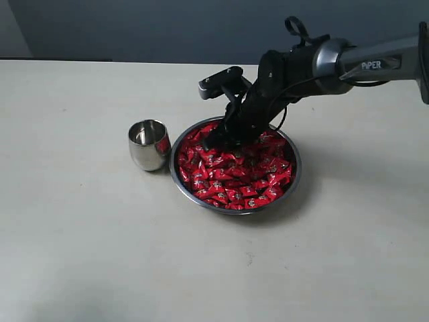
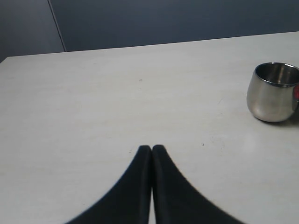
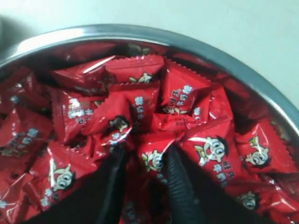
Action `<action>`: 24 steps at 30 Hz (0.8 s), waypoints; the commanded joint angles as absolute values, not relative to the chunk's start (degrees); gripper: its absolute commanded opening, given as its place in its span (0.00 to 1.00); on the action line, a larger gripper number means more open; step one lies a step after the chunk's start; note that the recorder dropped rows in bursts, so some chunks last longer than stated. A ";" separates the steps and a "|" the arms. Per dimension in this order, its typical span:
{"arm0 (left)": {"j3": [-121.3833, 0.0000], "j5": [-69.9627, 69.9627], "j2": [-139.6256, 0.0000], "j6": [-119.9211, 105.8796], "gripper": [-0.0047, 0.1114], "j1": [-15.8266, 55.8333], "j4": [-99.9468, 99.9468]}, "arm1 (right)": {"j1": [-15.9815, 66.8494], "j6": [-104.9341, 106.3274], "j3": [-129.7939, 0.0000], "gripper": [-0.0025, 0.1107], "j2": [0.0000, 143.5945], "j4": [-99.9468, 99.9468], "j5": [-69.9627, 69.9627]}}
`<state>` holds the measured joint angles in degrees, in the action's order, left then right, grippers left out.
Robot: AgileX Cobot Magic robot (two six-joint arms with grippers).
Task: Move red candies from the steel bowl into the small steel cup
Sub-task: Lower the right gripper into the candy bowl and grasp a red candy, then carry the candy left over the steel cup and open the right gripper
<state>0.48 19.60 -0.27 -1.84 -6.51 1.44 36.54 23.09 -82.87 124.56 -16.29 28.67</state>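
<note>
Pale tabletop [image 1: 100, 268] fills the foreground, bare in front of the steel bowl [image 1: 231, 210]. That wide, shallow bowl sits upright on the table and is heaped with the red candies [image 1: 234, 178]. They are shiny red-wrapped sweets, each with a small white cartoon mark, and they lie in a jumble nearly up to the rim.

At the bowl's far side the right gripper [image 1: 218, 141] dips into the heap, its black fingers angled down among the wrappers. The right wrist view looks straight onto the candies [image 3: 140, 102], with the bowl's rim [image 3: 140, 32] curving beyond them. In it the right gripper [image 3: 145, 154] has its jaws a narrow way apart, and one candy [image 3: 154, 161] sits in the gap between the two fingers. The wrappers crowd the fingertips, so I cannot tell whether that sweet is pinched or only lies between them.

Just beside the bowl, on its left in the exterior view, stands the small steel cup [image 1: 148, 144]. It is upright, and the side facing the bowl carries a red reflection. Whether cup and bowl touch is hard to say.

Farther from the bowl than the cup is, the left gripper [image 2: 152, 148] hangs over bare table [image 2: 93, 93]. Its two dark fingers are pressed together at the tips with nothing between them, and the cup [image 2: 273, 93] is well apart from it.

Behind the bowl the grey right arm [image 1: 322, 64] slants in from the right edge, and a dark wall [image 1: 167, 27] backs the table.
</note>
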 commanded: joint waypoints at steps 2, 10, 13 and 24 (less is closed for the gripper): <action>0.00 19.32 0.00 -1.68 0.04 -6.20 1.55 | 36.69 23.23 -83.11 0.02 124.25 -15.21 28.35; 0.00 19.32 0.00 -1.68 0.04 -6.20 1.55 | 36.69 23.11 -83.11 0.02 119.75 -15.21 28.80; 0.00 19.32 0.00 -1.68 0.04 -6.20 1.55 | 36.69 23.11 -83.11 0.02 118.08 -15.21 29.40; 0.00 19.32 0.00 -1.68 0.04 -6.20 1.55 | 36.69 23.11 -83.11 0.24 119.46 -14.91 31.26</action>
<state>0.48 19.60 -0.27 -1.84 -6.51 1.44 36.76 23.09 -82.87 118.21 -15.51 31.37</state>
